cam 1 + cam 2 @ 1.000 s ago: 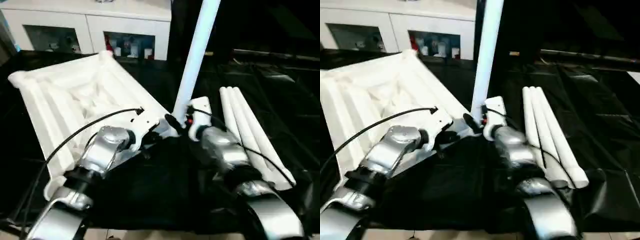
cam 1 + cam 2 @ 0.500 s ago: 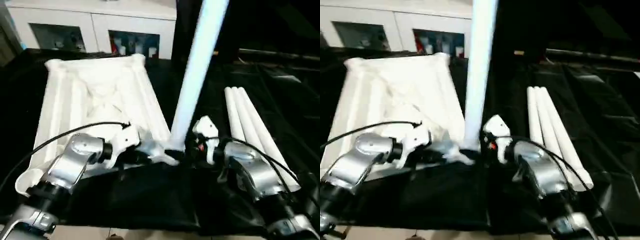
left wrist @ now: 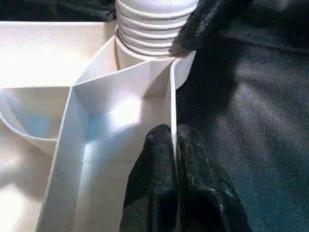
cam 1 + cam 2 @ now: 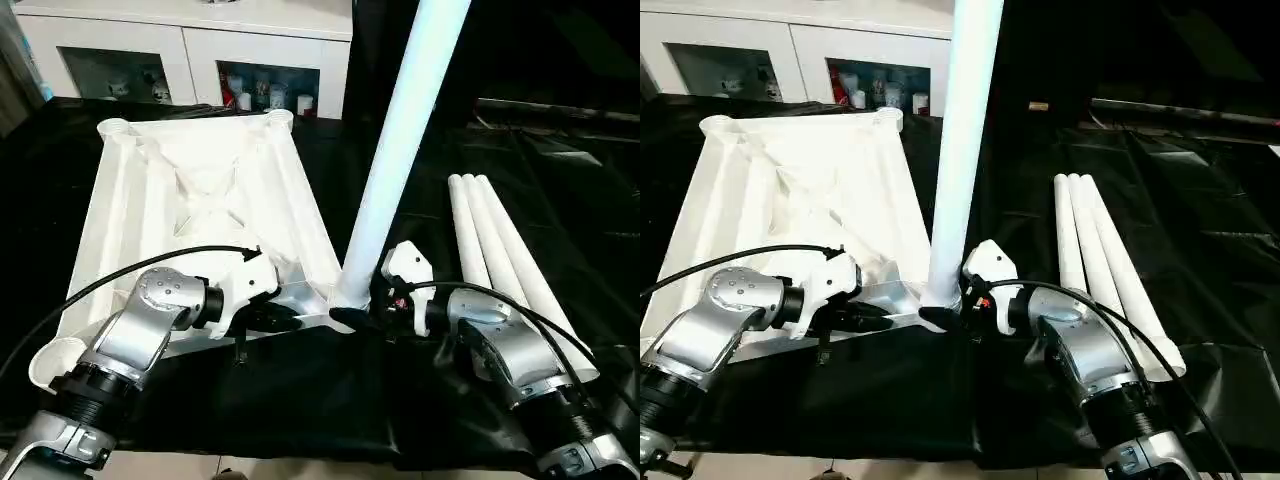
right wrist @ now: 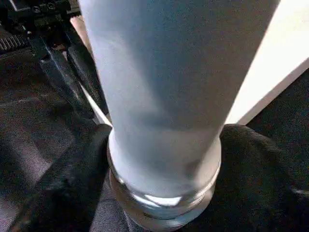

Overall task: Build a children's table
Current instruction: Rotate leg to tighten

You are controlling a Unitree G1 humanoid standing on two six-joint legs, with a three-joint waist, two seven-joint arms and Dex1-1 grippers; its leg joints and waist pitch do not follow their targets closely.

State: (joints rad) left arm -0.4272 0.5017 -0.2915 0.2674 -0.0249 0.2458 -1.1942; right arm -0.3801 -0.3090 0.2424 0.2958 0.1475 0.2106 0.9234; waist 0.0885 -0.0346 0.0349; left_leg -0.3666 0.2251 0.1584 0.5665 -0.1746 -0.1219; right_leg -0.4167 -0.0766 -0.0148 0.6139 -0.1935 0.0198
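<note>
no readable writing shows. the left gripper pinches the table top rim. the right gripper fingers straddle the upright leg in its corner socket.

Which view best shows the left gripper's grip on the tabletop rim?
Left wrist view: the left gripper pinches the thin rim clearly. The eye views show it small and dark; the right wrist view shows its fingers sideways.
</note>
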